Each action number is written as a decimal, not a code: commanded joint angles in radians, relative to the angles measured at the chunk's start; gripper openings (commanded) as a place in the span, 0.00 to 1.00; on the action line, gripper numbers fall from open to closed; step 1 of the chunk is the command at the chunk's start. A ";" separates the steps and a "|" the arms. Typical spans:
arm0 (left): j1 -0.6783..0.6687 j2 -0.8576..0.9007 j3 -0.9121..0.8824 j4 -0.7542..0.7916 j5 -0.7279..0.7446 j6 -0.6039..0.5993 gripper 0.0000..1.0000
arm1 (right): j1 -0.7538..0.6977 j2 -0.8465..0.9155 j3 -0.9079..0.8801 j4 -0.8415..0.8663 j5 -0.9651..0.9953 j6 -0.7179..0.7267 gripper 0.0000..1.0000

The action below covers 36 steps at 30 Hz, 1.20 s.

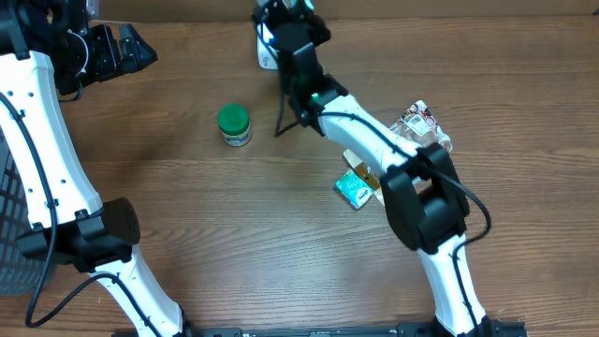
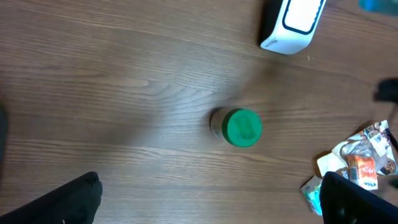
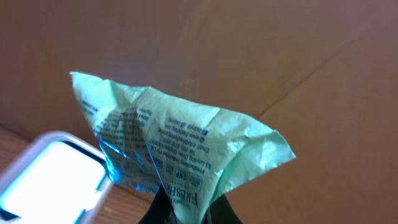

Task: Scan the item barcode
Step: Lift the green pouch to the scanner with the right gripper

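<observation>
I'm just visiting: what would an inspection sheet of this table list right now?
Surface: wooden table, no spills seen.
Job's things: green packet held near the white scanner.
Clutter: green-lidded jar; snack packets at the right.
Grippers: left gripper open, empty; right gripper shut on the green packet.
Cables: black cable hanging off the right arm.
Surroundings: wire basket at the left edge.

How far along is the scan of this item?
Done: the right end effector is shut on a light green packet, lifted off the table. In hand: presenting it by the white scanner. Left: no sign the scan registered; the green-lidded jar and other packets wait, left end effector open.
</observation>
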 commanded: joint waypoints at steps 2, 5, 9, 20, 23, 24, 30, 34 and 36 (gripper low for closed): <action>-0.006 0.000 0.000 0.000 0.000 0.002 1.00 | -0.046 0.054 0.017 0.166 -0.130 -0.124 0.04; -0.006 0.000 0.000 0.000 0.000 0.002 1.00 | -0.055 0.080 0.017 0.181 -0.243 -0.217 0.04; -0.006 0.000 0.000 0.000 0.000 0.002 1.00 | -0.037 0.113 0.018 0.192 -0.275 -0.402 0.04; -0.006 0.000 0.000 0.000 0.000 0.002 1.00 | -0.045 0.137 0.018 0.226 -0.258 -0.623 0.04; -0.006 0.000 0.000 0.000 0.000 0.002 1.00 | -0.048 0.137 0.018 0.256 -0.239 -0.664 0.04; -0.006 0.000 0.000 0.000 0.000 0.002 1.00 | -0.048 0.137 0.018 0.267 -0.236 -0.665 0.04; -0.006 0.000 0.000 0.000 0.000 0.002 1.00 | -0.049 0.137 0.018 0.297 -0.212 -0.745 0.04; -0.006 0.000 0.000 0.000 0.000 0.002 1.00 | -0.055 0.137 0.018 0.341 -0.172 -0.768 0.04; -0.006 0.000 0.000 0.000 0.000 0.002 1.00 | -0.055 0.137 0.018 0.340 -0.171 -0.768 0.04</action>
